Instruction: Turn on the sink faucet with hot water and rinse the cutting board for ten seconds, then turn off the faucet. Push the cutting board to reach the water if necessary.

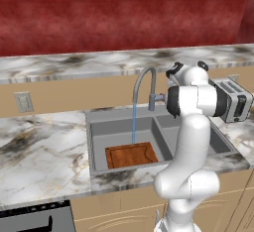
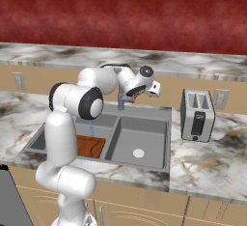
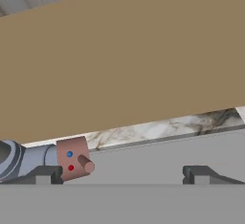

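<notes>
Nearest the hand camera, the two dark fingertips of the gripper (image 3: 122,174) are seen spread wide apart, with nothing pinched between them. At about 2 o'clock from the left fingertip, the reddish lever handle (image 3: 74,158) of the sink faucet (image 1: 146,85) is seen, marked with a blue and a red dot; it lies just beside that fingertip, and contact cannot be made out. Beyond it, the tan backsplash (image 3: 119,55) and a strip of marbled counter (image 3: 158,128) are shown.

From the left base view, the water (image 1: 133,122) is seen as a thin blue stream dropped straight down from the arched spout into the left basin of the sink (image 1: 99,127). The cutting board (image 1: 130,154) is laid flat on that basin's floor, toward its front wall, and the stream is met at about 12 o'clock on the board's rear edge. In the right base view, the gripper (image 2: 129,97) is held up to the right of the faucet's handle, behind the right basin. A toaster (image 2: 197,115) is stood on the counter at 3 o'clock from the sink, well apart from the arm.
</notes>
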{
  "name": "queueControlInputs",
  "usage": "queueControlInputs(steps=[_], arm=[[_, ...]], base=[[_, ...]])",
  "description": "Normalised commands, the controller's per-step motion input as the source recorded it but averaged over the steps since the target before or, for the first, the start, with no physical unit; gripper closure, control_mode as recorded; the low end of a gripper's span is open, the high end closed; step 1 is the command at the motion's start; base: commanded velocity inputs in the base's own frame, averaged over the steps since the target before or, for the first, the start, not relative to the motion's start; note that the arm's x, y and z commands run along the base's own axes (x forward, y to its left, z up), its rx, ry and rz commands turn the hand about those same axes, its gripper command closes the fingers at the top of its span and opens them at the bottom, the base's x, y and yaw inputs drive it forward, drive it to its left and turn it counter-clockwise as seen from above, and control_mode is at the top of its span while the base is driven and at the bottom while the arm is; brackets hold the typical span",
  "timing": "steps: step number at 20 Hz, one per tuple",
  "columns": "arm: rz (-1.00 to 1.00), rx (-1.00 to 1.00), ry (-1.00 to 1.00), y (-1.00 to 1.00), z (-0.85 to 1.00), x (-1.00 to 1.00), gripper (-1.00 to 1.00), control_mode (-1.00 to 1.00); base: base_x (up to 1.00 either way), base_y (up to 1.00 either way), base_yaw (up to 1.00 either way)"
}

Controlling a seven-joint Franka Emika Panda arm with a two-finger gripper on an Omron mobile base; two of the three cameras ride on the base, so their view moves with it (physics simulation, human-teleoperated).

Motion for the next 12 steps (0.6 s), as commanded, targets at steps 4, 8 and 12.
queueControlInputs(steps=[4, 8, 12], arm=[[0.0, 0.0, 0.0, 0.0, 0.0, 0.0, -1.0, -1.0], [0.0, 0.0, 0.0, 0.0, 0.0, 0.0, -1.0, -1.0], [0.0, 0.0, 0.0, 0.0, 0.0, 0.0, -1.0, -1.0]], base=[[0.0, 0.0, 0.0], [0.0, 0.0, 0.0], [0.0, 0.0, 0.0]])
